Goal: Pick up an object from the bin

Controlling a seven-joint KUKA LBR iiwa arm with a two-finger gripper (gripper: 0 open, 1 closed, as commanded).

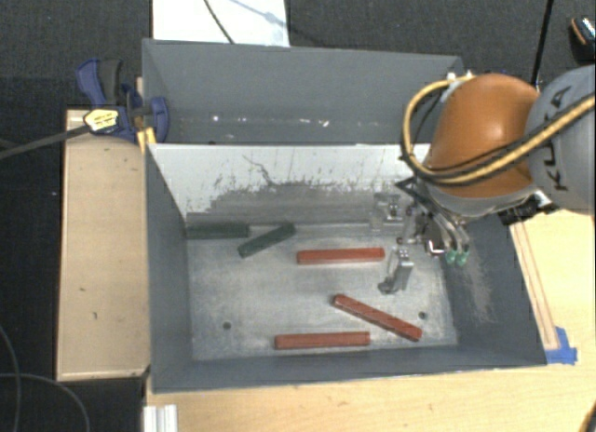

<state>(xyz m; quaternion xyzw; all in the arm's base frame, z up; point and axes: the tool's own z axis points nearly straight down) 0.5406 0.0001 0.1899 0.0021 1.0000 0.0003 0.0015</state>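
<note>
Hand: the hand (397, 278) hangs low over the bin (233, 302), at about 3 o'clock on its floor, under the arm's orange cover (484, 132).
Hand state: I cannot tell whether it is apart or together.
Nearest thing: the top red bar (340, 255), a long flat red-brown strip lying level. Its right end is just beside the hand, at the hand's 10 o'clock.
Next nearest: the slanted red bar (377, 317), at the hand's 7 o'clock, with its right end lying lower in the view.
Under the hand: bare grey floor, between those two bars.
Further off: the bottom red bar (321, 340), level, at 6 o'clock on the floor.
Far side: a dark green bar (216, 230) against the back wall at 10 o'clock, and a tilted green bar (266, 239) just beside it.
</note>
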